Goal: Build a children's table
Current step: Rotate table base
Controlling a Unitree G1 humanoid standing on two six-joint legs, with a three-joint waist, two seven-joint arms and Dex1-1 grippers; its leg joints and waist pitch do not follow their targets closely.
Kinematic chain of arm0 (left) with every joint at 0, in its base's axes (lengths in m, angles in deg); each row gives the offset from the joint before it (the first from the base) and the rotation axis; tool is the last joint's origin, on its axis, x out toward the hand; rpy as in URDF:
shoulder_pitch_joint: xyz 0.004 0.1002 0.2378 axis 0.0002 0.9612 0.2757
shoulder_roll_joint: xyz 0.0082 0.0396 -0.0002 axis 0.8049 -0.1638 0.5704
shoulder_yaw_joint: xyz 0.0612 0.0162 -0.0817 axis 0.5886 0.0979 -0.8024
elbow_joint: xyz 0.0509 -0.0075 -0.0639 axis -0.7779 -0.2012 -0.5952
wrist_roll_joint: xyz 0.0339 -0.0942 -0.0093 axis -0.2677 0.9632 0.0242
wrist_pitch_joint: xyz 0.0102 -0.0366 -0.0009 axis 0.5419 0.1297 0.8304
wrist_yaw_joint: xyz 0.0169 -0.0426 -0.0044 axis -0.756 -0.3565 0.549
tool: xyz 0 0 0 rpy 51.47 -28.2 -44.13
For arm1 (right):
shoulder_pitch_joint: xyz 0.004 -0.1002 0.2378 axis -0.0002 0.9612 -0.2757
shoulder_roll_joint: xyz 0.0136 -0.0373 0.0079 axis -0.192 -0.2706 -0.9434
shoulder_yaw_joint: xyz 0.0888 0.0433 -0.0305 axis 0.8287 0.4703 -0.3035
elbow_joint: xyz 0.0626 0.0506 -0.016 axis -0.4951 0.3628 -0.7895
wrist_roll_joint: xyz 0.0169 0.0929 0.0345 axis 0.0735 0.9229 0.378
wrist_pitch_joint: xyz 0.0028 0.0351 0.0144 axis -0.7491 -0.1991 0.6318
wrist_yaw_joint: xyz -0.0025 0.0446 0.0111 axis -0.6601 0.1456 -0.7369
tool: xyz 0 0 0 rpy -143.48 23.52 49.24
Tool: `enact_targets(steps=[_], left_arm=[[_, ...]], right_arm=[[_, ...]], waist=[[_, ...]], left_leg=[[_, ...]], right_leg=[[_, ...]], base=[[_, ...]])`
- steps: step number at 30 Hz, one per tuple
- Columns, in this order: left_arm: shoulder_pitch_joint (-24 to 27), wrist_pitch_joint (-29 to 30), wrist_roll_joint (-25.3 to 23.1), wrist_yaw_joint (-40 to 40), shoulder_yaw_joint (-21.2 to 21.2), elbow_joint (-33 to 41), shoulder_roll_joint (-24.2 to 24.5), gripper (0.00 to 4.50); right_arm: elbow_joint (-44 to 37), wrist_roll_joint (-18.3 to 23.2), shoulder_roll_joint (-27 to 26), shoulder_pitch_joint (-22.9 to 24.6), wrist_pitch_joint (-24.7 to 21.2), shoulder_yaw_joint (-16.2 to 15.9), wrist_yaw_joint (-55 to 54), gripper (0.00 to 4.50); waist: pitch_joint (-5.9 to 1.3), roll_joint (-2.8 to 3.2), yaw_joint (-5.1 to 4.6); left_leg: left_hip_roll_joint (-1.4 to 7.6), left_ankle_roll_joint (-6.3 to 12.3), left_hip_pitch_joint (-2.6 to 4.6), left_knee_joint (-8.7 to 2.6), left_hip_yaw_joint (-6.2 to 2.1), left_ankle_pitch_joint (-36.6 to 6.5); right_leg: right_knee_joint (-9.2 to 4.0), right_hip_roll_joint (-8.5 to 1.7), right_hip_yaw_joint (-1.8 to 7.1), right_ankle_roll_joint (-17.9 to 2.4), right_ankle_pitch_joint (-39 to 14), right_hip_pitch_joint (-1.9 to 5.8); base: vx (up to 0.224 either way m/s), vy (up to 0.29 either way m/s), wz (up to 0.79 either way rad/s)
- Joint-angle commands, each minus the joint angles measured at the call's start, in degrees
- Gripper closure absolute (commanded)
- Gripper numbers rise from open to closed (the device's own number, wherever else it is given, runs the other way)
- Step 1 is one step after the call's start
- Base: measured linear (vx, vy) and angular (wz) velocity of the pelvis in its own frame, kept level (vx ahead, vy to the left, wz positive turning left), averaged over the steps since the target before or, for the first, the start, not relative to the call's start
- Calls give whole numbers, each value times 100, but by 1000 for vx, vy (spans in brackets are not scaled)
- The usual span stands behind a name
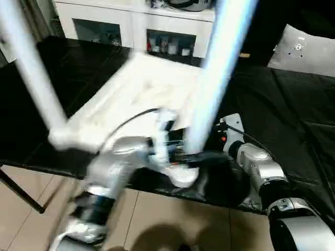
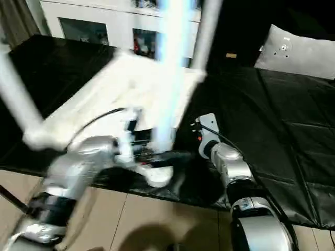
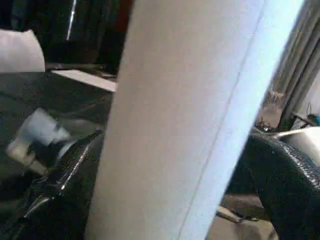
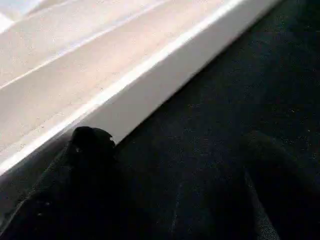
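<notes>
At the near edge of the black-covered work table (image 1: 293, 104), the children's table (image 1: 141, 94) is lying upside down, top against the cover, ribbed underside facing up. That is how it needs to lie for the legs to go into the corner sockets from above.

Two legs are standing up out of the near corners. Near-left leg (image 1: 31, 68) is rising from its socket toward the picture's top. Near-right leg (image 1: 217, 68) is doing the same, tilting a little.

My left gripper (image 1: 196, 157) is reaching across to the base of the near-right leg. In the left wrist view that leg (image 3: 190, 120) is sitting between my two black fingers (image 3: 65, 180), which are spread wide on either side of it. Whether the pads are pressing the tube I cannot tell; I judge I am bracketing it low down to steady or seat it in the socket.

My right forearm (image 1: 256, 162) is coming in just beside that same corner. In the right wrist view my right gripper (image 4: 165, 185) is resting low over the black cover, jaws wide apart and holding nothing, with the white rim of the tabletop (image 4: 150, 80) just ahead. I judge it is placed there to brace the top's edge.

Far corners are too blurred to say whether legs are fitted.
</notes>
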Motion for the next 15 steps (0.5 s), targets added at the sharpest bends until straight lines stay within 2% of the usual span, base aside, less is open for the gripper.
enact_targets(steps=[1,3,4,5,7,9,10,11,13,15], left_arm=[[-136,-350,-397,394,116,-274,-135,3],[-240,-716,-777,807,92,-617,-172,3],[-255,-780,-850,893,88,-679,-161,3],[-262,-806,-884,992,53,-731,-161,3],[-263,-816,-894,1048,27,-757,-164,3],[-170,-903,-1087,1204,76,-717,-89,3],[-81,-961,-1154,1215,129,-652,-30,3],[-23,-1001,-1190,1214,162,-610,7,3],[77,-1019,-1266,1236,201,-563,81,3],[267,-824,-1222,1088,210,-361,325,3]], right_arm=[[135,-45,47,-74,69,81,-206,0],[119,-54,217,33,44,230,-456,0],[96,-50,258,73,29,269,-509,0],[53,-36,322,144,7,330,-569,0],[27,-28,360,187,-5,369,-601,0],[-263,-4,483,474,-23,455,-541,0],[-438,17,541,613,-33,469,-478,0],[-547,32,578,698,-40,474,-437,0],[-811,73,665,868,-60,477,-304,0],[-1618,242,903,1283,-257,441,201,0]], waist=[[-394,-7,37],[-402,-7,48],[-404,-10,62],[-405,15,67],[-414,-9,95],[-406,-21,112],[-406,9,119],[-405,-16,104],[-398,-20,95],[-381,-35,102]], left_leg=[[7,273,-21,-382,89,-1126],[0,273,-19,-373,91,-1097],[-7,264,-17,-374,89,-1072],[-9,265,-13,-372,88,-1080],[-19,262,-24,-363,94,-1055],[-14,284,-28,-363,97,-1085],[-7,299,-36,-375,80,-1090],[-9,317,-47,-375,84,-1139],[-14,336,-37,-372,86,-1220],[-18,360,-29,-373,82,-1315]], right_leg=[[-470,-285,146,-935,-1924,419],[-474,-286,150,-863,-1970,424],[-471,-278,143,-794,-2008,426],[-474,-274,140,-769,-2026,422],[-473,-276,137,-716,-2047,426],[-494,-269,132,-676,-2088,421],[-486,-272,127,-657,-2090,426],[-501,-276,121,-631,-2173,425],[-522,-267,112,-581,-2357,403],[-561,-265,102,-459,-2667,388]], base=[[0,0,0],[0,0,0],[0,0,0],[0,0,0],[0,0,0],[0,0,0],[0,0,0],[0,0,0],[0,0,0],[0,0,0]])
